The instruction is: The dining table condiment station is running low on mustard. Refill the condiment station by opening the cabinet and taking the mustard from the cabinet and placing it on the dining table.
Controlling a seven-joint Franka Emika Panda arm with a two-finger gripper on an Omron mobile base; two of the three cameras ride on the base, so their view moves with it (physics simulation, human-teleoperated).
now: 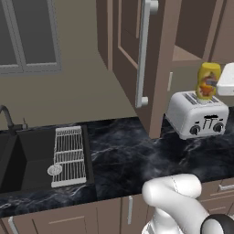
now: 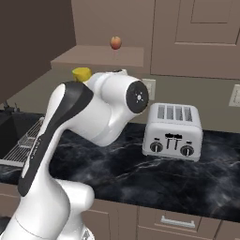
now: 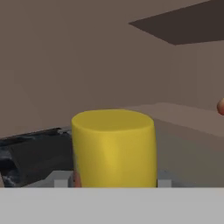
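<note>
Between the claw's [image 1: 211,85] fingers, the mustard [image 1: 208,80].

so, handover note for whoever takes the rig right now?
Gripper: shut on the mustard, one finger on each side of the bottle.
Mustard: upright, in the air to the left of the toaster, out past the cabinet's shelf.
Cabinet: door swung open, bar handle facing the sink side.
Done: door opened, mustard gripped and lifted out.
Left: drive to the dining table, set the mustard down, release.
Watch: the open door hangs just left of the arm, so I would keep clear of it when backing away.
</note>
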